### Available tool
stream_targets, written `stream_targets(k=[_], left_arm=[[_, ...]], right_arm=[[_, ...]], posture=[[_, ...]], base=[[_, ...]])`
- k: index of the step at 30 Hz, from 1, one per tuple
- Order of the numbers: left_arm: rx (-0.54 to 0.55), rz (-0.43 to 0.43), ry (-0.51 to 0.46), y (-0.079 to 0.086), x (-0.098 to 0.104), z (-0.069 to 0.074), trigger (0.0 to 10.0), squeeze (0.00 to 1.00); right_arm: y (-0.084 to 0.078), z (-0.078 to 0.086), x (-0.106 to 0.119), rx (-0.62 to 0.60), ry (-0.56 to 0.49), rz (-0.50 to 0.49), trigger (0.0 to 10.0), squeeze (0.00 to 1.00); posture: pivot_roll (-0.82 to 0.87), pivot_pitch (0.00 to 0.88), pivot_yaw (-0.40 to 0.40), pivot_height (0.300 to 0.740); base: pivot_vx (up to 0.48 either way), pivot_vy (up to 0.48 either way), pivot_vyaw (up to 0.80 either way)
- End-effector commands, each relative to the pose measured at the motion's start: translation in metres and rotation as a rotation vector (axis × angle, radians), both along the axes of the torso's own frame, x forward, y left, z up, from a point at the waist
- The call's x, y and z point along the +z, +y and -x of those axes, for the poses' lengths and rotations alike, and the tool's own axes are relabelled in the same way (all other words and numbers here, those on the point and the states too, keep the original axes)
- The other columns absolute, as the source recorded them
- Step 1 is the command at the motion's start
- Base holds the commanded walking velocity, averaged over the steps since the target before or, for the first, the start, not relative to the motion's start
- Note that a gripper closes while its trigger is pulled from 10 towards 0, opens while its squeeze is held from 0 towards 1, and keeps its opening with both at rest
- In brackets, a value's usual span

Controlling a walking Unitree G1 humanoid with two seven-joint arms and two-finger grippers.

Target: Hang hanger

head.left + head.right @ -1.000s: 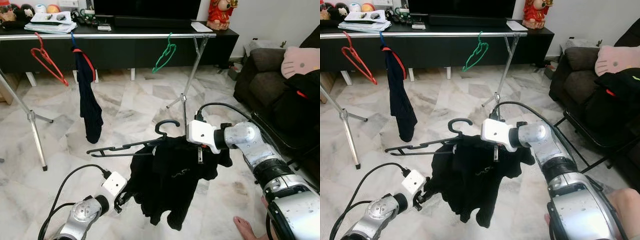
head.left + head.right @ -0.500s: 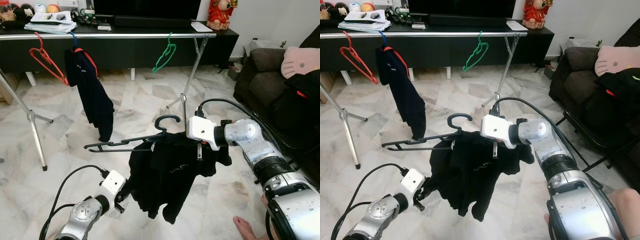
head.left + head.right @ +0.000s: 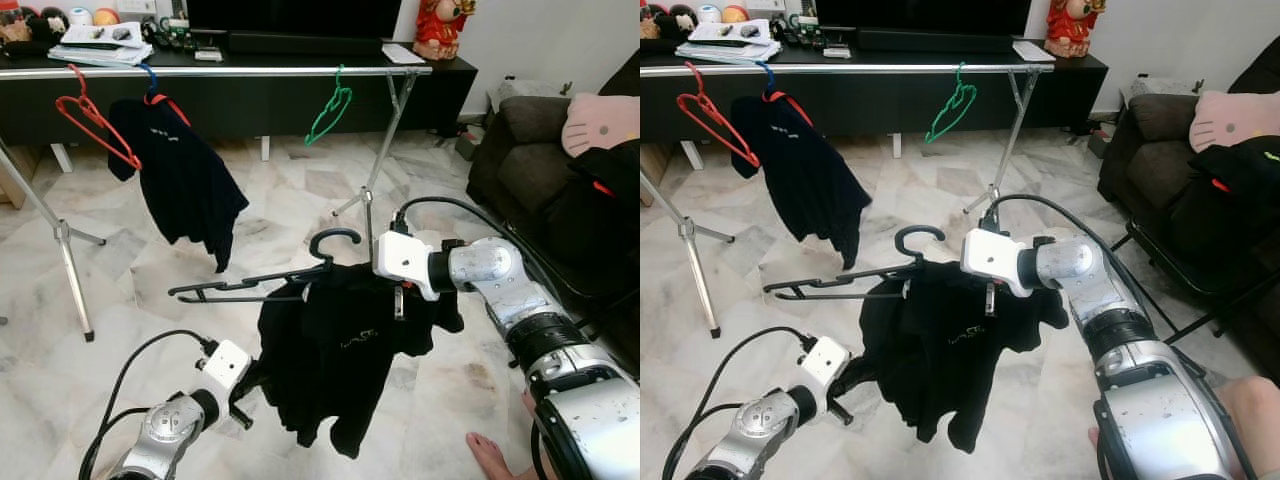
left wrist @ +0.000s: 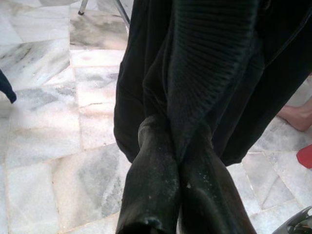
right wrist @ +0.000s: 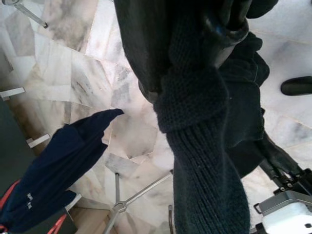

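Swung-out navy garment [image 3: 180, 180]; hanger [image 3: 262, 283] beside right gripper [image 3: 398, 300]

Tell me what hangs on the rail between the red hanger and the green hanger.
In the left eye view, a navy shirt hangs on the rail between the red hanger and the green hanger, close beside the red one.

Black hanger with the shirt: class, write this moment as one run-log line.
right end effector: shut on black hanger | left end effector: shut on black shirt sleeve | rail: not yet reached
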State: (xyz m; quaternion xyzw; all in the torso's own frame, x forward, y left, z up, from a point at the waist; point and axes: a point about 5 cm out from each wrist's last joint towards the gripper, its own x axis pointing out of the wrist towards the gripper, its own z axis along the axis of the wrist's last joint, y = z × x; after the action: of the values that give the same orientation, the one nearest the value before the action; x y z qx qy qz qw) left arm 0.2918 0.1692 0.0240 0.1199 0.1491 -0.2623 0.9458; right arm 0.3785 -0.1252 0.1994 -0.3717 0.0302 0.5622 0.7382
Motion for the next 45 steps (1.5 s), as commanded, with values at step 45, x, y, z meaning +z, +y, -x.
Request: stream_targets(k=[45], left_arm=[[0.088,-0.229,0.208,0.032,-0.035,0.025,0.0,0.00]], right_arm=[[-0.127,0.042,-0.072,-0.258,0.179,0.441,0.0,0.00]], posture=[[-0.06,0.106,-0.114,0.740]], base=[[0.000,0.000,0.00]])
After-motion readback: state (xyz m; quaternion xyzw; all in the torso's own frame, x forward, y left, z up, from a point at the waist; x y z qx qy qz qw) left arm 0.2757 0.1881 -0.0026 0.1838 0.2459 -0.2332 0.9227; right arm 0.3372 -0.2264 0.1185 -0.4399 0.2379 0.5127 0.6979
